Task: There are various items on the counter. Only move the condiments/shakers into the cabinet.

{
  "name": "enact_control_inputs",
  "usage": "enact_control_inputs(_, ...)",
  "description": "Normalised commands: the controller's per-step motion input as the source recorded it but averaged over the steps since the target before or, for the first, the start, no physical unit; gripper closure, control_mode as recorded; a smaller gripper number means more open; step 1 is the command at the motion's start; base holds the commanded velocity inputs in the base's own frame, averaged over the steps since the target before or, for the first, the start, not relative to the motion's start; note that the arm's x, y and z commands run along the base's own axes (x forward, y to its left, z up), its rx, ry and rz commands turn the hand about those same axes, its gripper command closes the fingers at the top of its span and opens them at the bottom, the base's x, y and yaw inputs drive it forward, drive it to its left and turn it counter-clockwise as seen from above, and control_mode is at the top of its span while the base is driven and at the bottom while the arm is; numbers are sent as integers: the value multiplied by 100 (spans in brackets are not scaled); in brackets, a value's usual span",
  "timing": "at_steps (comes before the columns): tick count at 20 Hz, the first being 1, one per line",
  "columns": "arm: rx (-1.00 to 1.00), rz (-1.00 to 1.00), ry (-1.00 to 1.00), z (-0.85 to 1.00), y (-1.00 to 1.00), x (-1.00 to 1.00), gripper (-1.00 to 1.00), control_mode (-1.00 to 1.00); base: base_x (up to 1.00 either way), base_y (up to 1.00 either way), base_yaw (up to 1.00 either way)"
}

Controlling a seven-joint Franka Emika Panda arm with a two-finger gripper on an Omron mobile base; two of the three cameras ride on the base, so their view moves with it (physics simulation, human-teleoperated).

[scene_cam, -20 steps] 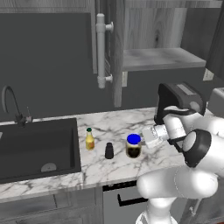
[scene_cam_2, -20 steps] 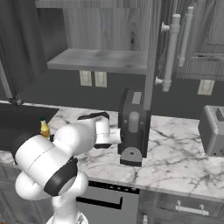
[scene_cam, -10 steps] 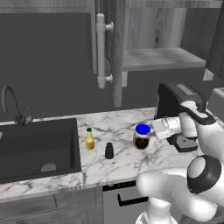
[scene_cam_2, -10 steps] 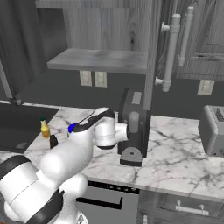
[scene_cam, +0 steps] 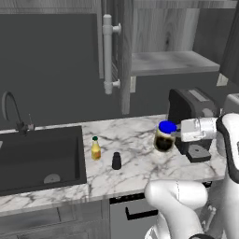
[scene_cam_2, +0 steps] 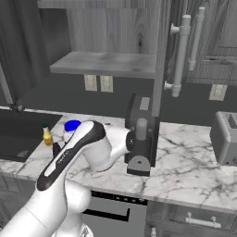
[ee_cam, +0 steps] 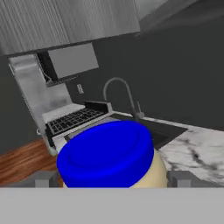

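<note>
Seemingly lifted, in the left base view the jar (scene_cam: 163, 141) hung just above the counter (scene_cam: 135, 140), near its right end and in front of the coffee machine. The gripper (scene_cam: 173, 134) reached in from the right at lid height and was clamped around the jar, its jaws spread wide to take it. Left of the jar, well apart from it, the shaker (scene_cam: 116, 161) stood upright near the front edge, with the bottle (scene_cam: 95, 148) just beside it to the far left, close to the sink (scene_cam: 37, 158). A faucet (scene_cam: 11, 109) rose behind the sink. Above, the cabinet (scene_cam: 172, 61) stood open, its shelf bare, and the handle (scene_cam: 108, 53) hung vertical on the door's edge. In the right base view the arm crossed in front of the jar, so that only the blue lid (scene_cam_2: 71, 126) showed above the forearm, left of the coffee machine (scene_cam_2: 141, 134). The bottle (scene_cam_2: 47, 136) stood farther left and the shaker (scene_cam_2: 56, 149) peeked out beside the arm, partly hidden. The shelf (scene_cam_2: 102, 62) lay above and behind them, and a grey appliance (scene_cam_2: 224, 139) sat at the counter's right end. In the hand view the lid (ee_cam: 105, 153) sat close to the camera between the two fingertips (ee_cam: 43, 178), one at either side of the jar, the cream body just visible beneath it. Beyond lay marble (ee_cam: 197, 151) and the faucet (ee_cam: 120, 94).
</note>
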Motion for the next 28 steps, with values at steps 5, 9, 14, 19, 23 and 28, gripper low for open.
enact_control_inputs(5,-1,-27,-2,100,-23,-99,100,-100,0,0,0)
enact_control_inputs(9,-8,-27,-1,100,-31,-92,100,-100,0,0,0)
enact_control_inputs(14,-14,-19,-1,100,-27,-52,100,-100,0,0,0)
enact_control_inputs(19,-12,-14,0,100,-28,-34,100,-100,0,0,0)
enact_control_inputs(23,-11,-13,0,100,-22,-10,100,-100,0,0,0)
enact_control_inputs(28,-7,-3,-8,62,-7,0,100,-100,0,0,0)
